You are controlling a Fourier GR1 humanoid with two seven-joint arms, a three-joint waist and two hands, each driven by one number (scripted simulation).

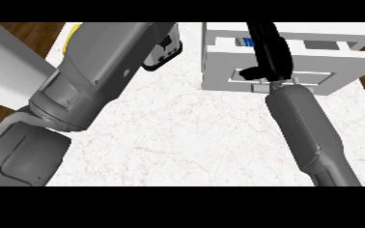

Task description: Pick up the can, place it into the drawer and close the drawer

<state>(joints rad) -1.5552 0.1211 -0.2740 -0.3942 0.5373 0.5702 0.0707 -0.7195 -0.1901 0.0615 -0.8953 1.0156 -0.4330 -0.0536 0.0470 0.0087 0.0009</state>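
Showing only as a small blue patch, the can (247, 42) is lying inside the open drawer (221, 65), toward the left end of the compartment that is opening behind the white front panel. So little of it is visible that I cannot tell whether it is standing upright or lying on its side, nor which way its long axis is running. The right hand (271, 53) is reaching up over the front panel and into that compartment, its black length running away from the robot and lying just beside the blue patch, on the patch's right. Whether this hand is clasping the can or letting it go, I cannot tell, because the hand itself is covering the place where the two would be meeting. Its grey forearm (306, 130) is coming in from the lower right, across the pale marbled counter (178, 125). The left hand (164, 53) is out of sight past the end of the big left forearm (100, 72); its state cannot be told either. Judging from this, the placing step is nearly over and the closing is not yet done. The right hand is much the nearer, and it is lying beyond the panel that needs pushing, so it would be needing to come back to the panel's near face.
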